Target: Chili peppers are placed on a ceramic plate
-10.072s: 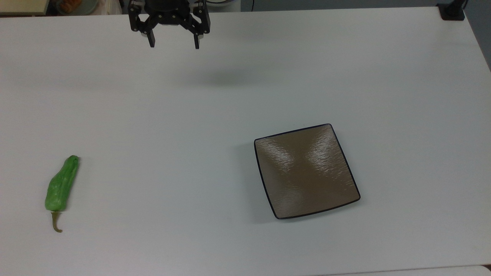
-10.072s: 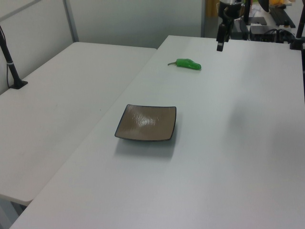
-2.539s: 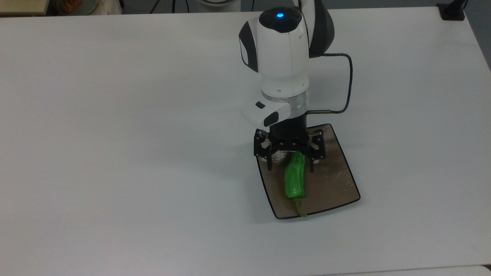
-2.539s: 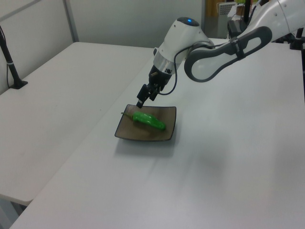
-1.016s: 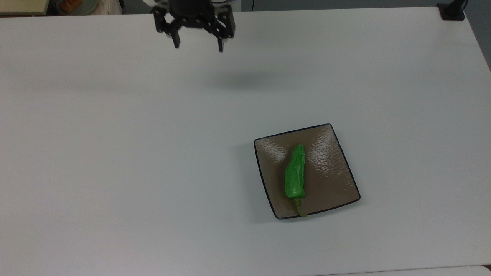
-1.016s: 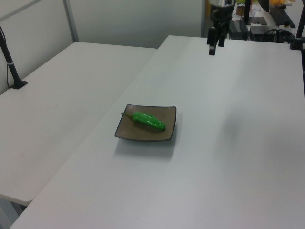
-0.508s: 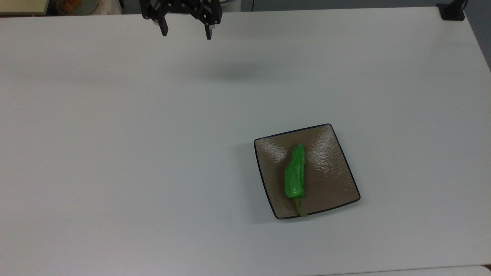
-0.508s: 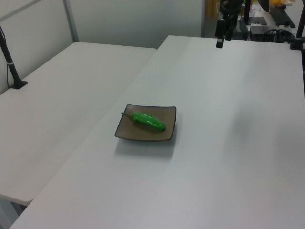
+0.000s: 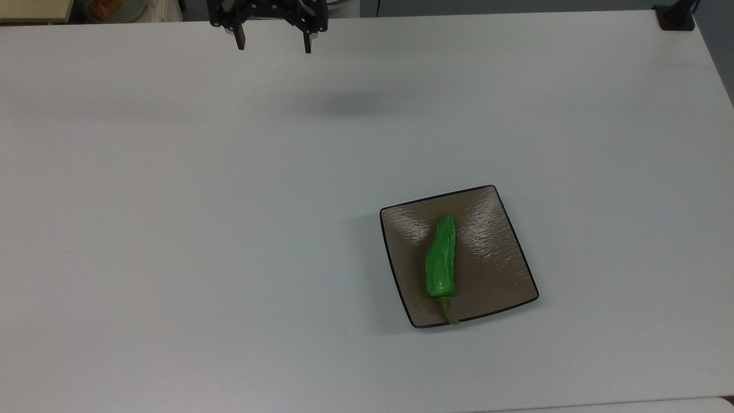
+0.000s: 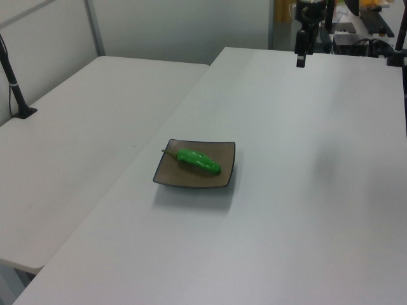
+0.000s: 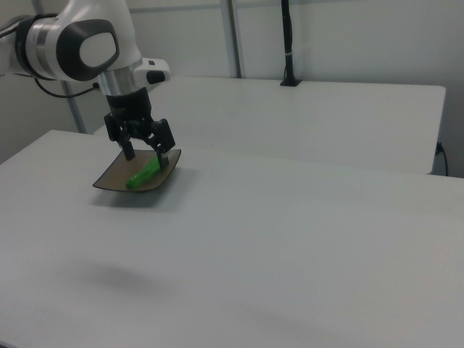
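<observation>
White table (image 9: 172, 229). Top view: green chili pepper (image 9: 441, 261) lying on the square brown ceramic plate (image 9: 493, 269), stem toward the near rim; gripper (image 9: 270, 45) at the far edge, fingers spread, empty. Left view: pepper (image 10: 200, 161) on plate (image 10: 170, 170); gripper (image 10: 300, 58) well apart. Right view: gripper (image 11: 147, 154) spread before the plate (image 11: 109, 181) and pepper (image 11: 143, 175).

Bright green pepper (image 9: 440, 259), rippled glossy brown plate (image 9: 493, 269), white table (image 9: 229, 229).

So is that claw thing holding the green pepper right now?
No, in the top view the gripper hangs open over the far table edge, while the pepper lies on the brown plate.
</observation>
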